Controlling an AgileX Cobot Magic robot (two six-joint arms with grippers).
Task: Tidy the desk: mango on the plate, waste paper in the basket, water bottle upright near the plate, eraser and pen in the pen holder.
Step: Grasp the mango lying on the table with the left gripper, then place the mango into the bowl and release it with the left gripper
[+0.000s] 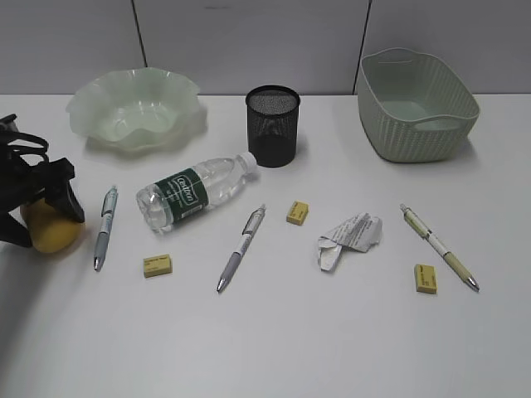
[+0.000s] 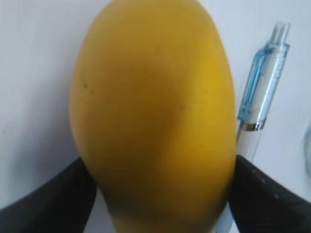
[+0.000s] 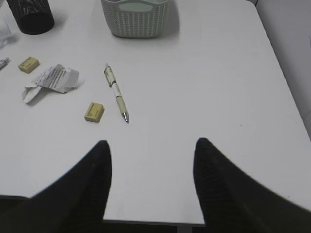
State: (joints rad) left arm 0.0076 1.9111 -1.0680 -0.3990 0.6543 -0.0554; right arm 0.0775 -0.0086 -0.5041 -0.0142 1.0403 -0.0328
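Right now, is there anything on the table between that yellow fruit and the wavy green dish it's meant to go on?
Nothing visible. The left tool sits around the mango at the desk's left edge, and the plate lies behind it with bare desk between. The nearest pen and the water bottle lie off to the right.

Grey seamed wall panels (image 1: 249,41) behind.

Left black gripper (image 1: 51,217): far left, low, fingers open around something.
Right black gripper (image 3: 151,160): fingers spread apart, hovering, holding nothing.

Yellow mango (image 2: 153,116) on the desk (image 1: 290,332), left of toppled water bottle (image 1: 195,191).
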